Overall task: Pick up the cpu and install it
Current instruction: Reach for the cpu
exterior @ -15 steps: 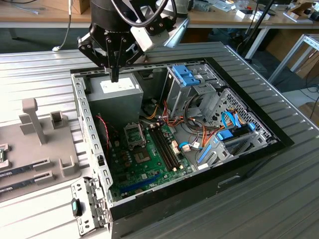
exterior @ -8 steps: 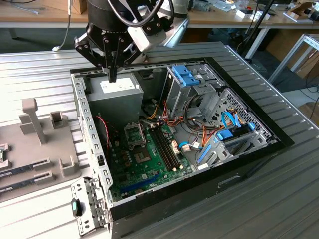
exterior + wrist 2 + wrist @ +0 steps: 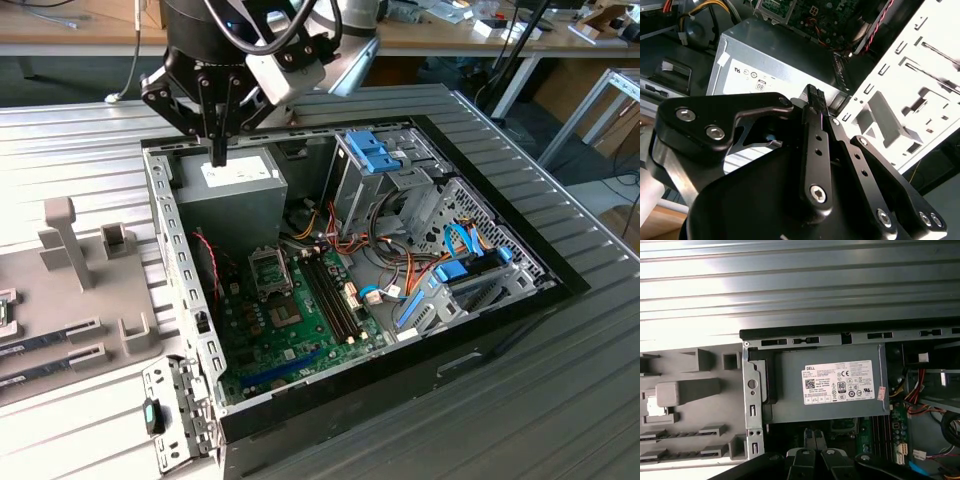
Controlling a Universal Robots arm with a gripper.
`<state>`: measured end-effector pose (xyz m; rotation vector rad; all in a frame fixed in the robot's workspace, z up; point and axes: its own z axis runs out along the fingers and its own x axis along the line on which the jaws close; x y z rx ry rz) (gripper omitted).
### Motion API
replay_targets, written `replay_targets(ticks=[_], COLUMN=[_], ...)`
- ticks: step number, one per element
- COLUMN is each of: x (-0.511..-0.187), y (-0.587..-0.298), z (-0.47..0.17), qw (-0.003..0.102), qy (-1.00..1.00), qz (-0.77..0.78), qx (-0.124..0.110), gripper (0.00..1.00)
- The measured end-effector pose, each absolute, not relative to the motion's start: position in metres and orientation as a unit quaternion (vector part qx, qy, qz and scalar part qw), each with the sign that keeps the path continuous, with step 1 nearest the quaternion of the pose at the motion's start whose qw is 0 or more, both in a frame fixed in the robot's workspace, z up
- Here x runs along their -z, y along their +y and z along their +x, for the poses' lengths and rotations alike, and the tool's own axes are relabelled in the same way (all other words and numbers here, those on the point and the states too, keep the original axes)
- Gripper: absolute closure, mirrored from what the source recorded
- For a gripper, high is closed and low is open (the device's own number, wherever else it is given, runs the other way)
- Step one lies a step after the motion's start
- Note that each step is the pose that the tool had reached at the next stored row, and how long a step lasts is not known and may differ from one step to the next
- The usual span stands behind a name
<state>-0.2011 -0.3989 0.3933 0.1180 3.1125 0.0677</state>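
My gripper (image 3: 218, 155) hangs shut over the grey power-supply box (image 3: 232, 190) at the far corner of the open computer case. In both wrist views the black fingertips (image 3: 815, 96) are pressed together with nothing between them, and the gripper (image 3: 813, 438) is above the power-supply box. A small pale shiny square that looks like the cpu (image 3: 655, 411) lies in a pocket of the grey holder tray (image 3: 695, 412), well apart from the gripper. On the motherboard, the metal socket frame (image 3: 270, 270) sits just below the power supply in the exterior view.
Long memory sticks (image 3: 45, 342) lie in tray slots at the exterior view's left. A tall grey post (image 3: 62, 238) rises from the tray. Bundled cables (image 3: 345, 235), blue drive brackets (image 3: 372, 152) and the case's metal rim (image 3: 165, 230) crowd the interior. Ribbed metal table (image 3: 560, 380) surrounds the case.
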Motion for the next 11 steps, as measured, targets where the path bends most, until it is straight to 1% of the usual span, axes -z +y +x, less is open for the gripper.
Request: replay_targets(ticks=[11], x=[-0.393], y=[-0.399], z=[-0.212], qw=[0.013], qy=[0.999], qz=[0.038], qx=[-0.022], gripper=[0.89])
